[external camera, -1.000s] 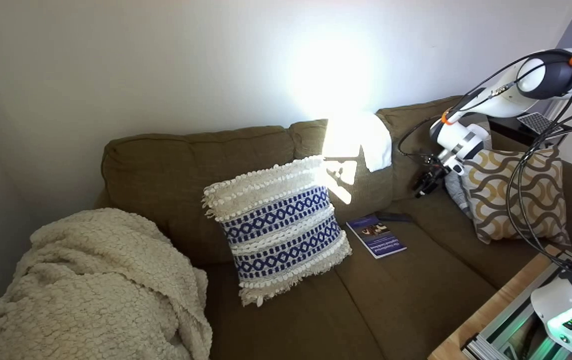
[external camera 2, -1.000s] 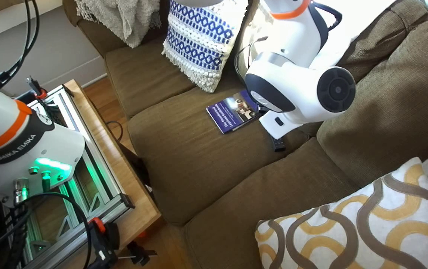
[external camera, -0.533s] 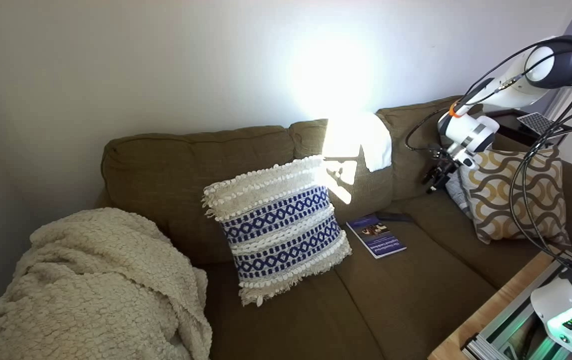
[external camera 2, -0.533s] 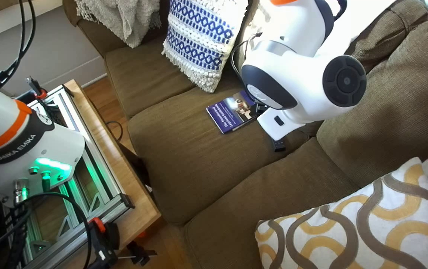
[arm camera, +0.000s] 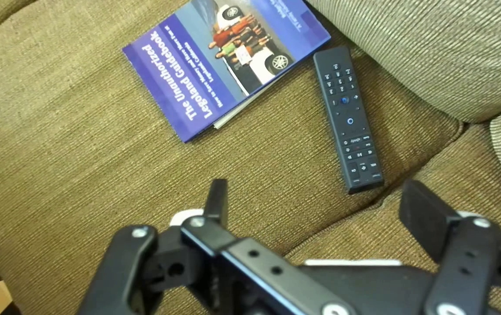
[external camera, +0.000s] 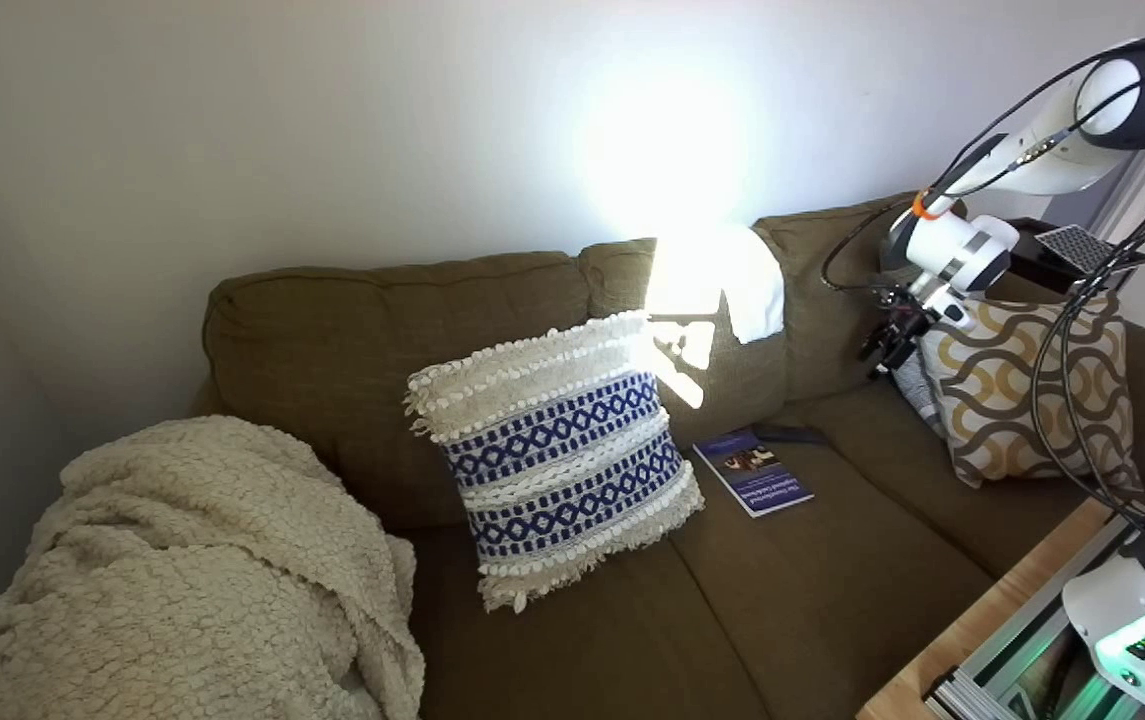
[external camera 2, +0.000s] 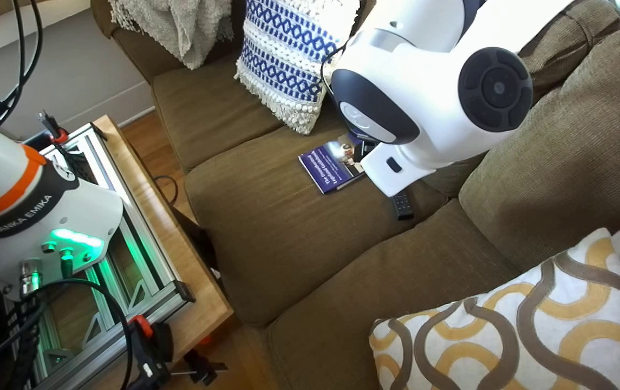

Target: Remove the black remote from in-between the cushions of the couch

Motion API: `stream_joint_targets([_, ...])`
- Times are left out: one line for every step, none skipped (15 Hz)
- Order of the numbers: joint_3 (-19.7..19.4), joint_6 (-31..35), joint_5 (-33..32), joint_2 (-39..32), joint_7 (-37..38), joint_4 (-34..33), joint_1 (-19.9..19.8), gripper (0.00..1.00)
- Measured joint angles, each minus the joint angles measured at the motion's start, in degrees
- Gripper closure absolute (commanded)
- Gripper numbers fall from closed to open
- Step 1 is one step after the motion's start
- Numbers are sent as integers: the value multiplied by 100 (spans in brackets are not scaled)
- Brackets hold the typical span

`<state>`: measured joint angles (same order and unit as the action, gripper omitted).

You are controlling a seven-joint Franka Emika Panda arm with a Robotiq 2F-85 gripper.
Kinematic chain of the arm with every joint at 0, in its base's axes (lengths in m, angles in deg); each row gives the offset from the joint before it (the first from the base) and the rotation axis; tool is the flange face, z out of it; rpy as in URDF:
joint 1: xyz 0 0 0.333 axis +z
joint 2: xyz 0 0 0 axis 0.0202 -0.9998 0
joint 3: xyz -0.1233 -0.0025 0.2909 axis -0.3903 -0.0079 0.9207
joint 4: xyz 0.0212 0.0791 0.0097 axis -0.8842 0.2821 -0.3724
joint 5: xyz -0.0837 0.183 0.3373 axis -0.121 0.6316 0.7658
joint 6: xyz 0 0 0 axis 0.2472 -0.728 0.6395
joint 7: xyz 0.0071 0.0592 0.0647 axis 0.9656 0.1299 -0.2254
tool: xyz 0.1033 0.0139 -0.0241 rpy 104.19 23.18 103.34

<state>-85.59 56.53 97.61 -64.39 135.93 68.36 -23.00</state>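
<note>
The black remote [arm camera: 350,122] lies flat on top of a brown seat cushion [arm camera: 101,144], close to the seam with the neighbouring seat cushion and near the back cushion [arm camera: 447,48]. It also shows in both exterior views [external camera: 789,434] [external camera 2: 403,207], partly covered by the arm in one of them. The couch [external camera 2: 266,233] runs along the wall. My gripper [arm camera: 315,192] is open and empty, with its fingers wide apart. In the wrist view the remote lies beyond the fingertips. In an exterior view the gripper [external camera: 877,360] hangs above the couch, apart from the remote.
A purple guidebook [arm camera: 215,65] lies beside the remote's far end. A blue-and-white fringed pillow [external camera: 562,470] leans on the back cushions. A patterned pillow [external camera: 1037,390] and a cream blanket [external camera: 232,560] lie on the couch. The robot's wooden table [external camera 2: 201,319] stands in front.
In an exterior view, my gripper has moved up and to the right. In both exterior views the arm has shifted, and a little more of the remote is uncovered. The remote has not moved.
</note>
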Motion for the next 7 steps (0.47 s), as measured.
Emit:
stream_joint_targets([-41, 1, 0, 88, 0, 88, 37, 0])
stream_joint_targets([-79, 1, 0, 178, 0, 178, 69, 0])
stream_joint_targets([-113, 6, 0, 266, 0, 260, 98, 0])
stream_joint_targets([-140, 6, 0, 343, 0, 336, 118, 0])
stream_joint_targets([-155, 6, 0, 405, 0, 390, 130, 0])
stream_joint_targets([-162, 6, 0, 447, 0, 432, 138, 0])
stream_joint_targets([-165, 6, 0, 462, 0, 449, 142, 0])
